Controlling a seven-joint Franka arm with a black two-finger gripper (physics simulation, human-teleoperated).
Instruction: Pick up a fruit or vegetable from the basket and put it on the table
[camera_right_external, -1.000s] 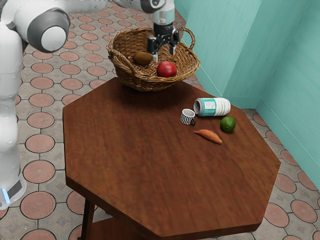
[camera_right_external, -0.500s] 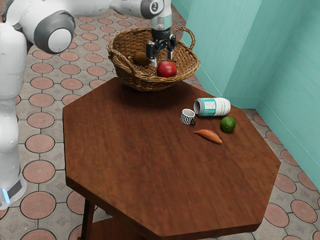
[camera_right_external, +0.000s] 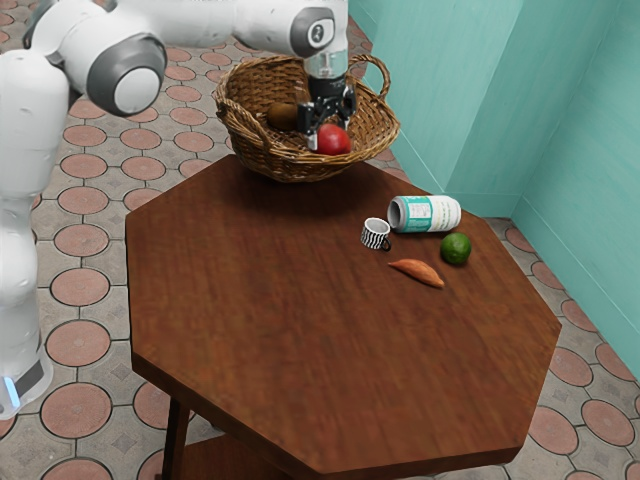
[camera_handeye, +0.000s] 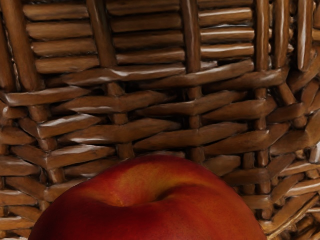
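Teal wall (camera_right_external: 440, 80) behind; red fruit (camera_right_external: 335, 141) between gripper's (camera_right_external: 330, 138) wide-set fingers, cut off at wrist view's edge.

access: basket (camera_right_external: 262, 163), open above | obstacles: wicker wall (camera_handeye: 150, 107), brown produce (camera_right_external: 282, 117)

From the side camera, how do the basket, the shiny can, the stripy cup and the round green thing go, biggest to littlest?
1. Basket: easily the biggest.
2. Can, lying on its side.
3. Stripy cup and round green thing: too alike to rank.
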